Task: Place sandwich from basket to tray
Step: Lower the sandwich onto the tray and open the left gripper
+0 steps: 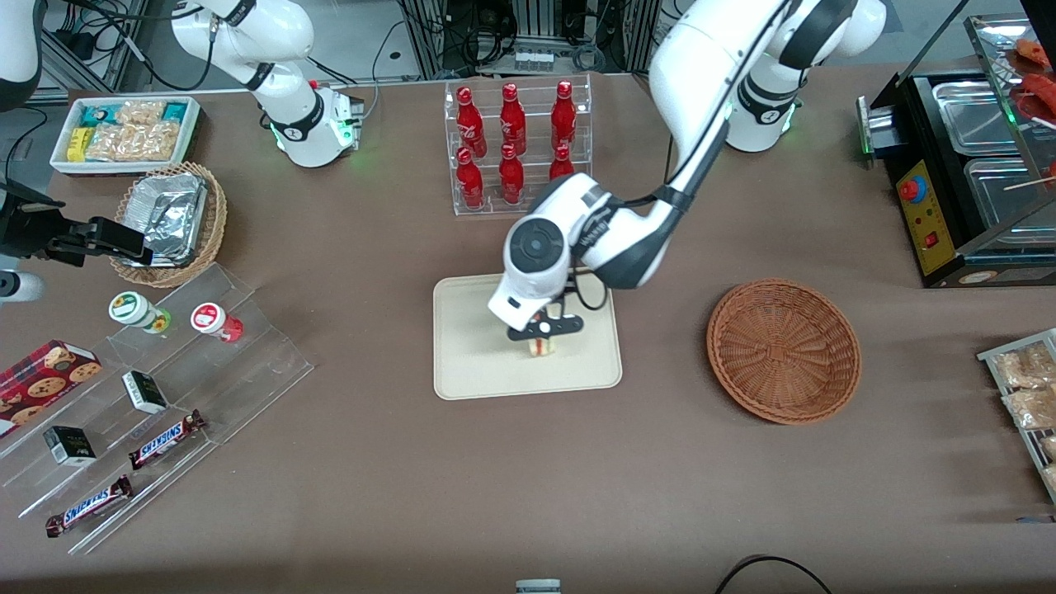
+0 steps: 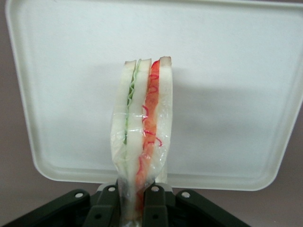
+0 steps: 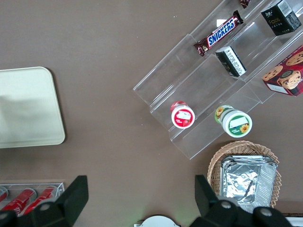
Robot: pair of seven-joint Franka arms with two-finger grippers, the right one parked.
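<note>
a brown table (image 1: 371, 462) filled the front frame, with the cream tray (image 1: 470, 363) at its centre and the wicker basket (image 1: 784, 351) at centre right. the gripper (image 1: 544, 328) hung over the tray, its fingers (image 2: 154, 208) clamped on the sandwich (image 2: 142, 127), which stood upright over the tray's middle.

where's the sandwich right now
The sandwich is pinched in the left gripper over the middle of the tray, clear of the basket, which sits toward the working arm's end of the table.

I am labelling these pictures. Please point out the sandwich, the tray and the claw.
sandwich (image 2: 142, 127), left wrist view, its cut edge.
tray (image 1: 470, 363), front view, bare floor.
claw (image 1: 544, 328), front view, between its fingertips, over the tray.
</note>
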